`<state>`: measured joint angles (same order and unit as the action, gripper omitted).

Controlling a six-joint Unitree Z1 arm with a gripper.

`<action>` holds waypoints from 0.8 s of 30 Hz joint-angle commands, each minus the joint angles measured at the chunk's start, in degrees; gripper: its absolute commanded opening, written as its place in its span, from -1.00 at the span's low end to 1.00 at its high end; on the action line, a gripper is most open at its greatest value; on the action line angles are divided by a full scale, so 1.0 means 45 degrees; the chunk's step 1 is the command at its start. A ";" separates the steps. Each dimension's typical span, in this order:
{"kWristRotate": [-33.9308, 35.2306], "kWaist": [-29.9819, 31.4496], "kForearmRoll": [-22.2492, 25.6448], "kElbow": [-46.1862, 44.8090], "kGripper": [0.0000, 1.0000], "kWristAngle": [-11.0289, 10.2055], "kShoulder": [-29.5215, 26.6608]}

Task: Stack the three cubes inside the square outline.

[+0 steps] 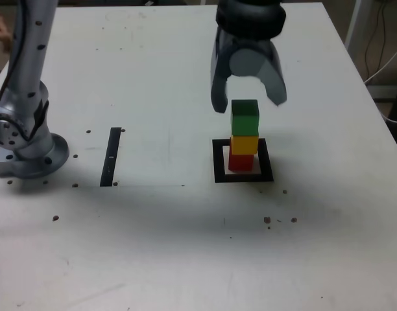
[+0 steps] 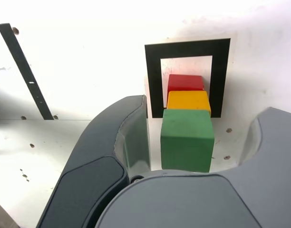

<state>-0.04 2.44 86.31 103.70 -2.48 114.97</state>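
Cubes (image 1: pixel 244 148) were stacked within the square outline at centre-right of the exterior view. Largest first: the table (image 1: pixel 166 246) filled most of that frame; an arm (image 1: pixel 31 71) rose at its left edge. The gripper (image 1: pixel 248 103) hung at top centre, jaws spread, with space on both sides of the green cube in the wrist view; nothing was clamped. Spread jaws presumably let the top cube go without dragging it. The outline (image 1: pixel 220 175) surrounded the pile's base; the black strip (image 1: pixel 110 157) lay left of centre, apart. Green (image 1: pixel 244 119) sat on yellow (image 1: pixel 244 145), yellow on red (image 1: pixel 240 162); red bore both, so its position set the pile's. Slight offsets between faces could be perspective.

Hard to make out: outline's far side partly behind the pile; arm-to-gripper link cut off by the top edge; gripper blurred; red's bottom edges hidden in the wrist view.
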 commanded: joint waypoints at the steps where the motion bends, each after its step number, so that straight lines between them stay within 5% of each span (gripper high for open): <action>1: 0.0053 -0.0033 0.0161 0.0125 0.99 -0.0118 -0.0324; 11: 0.0068 -0.0041 0.0392 -0.0316 0.99 -0.0225 -0.1138; 24: -0.0057 -0.0661 -0.0285 -0.4599 0.99 -0.0033 -0.4098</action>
<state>-0.10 -0.18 85.46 84.62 -2.73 97.87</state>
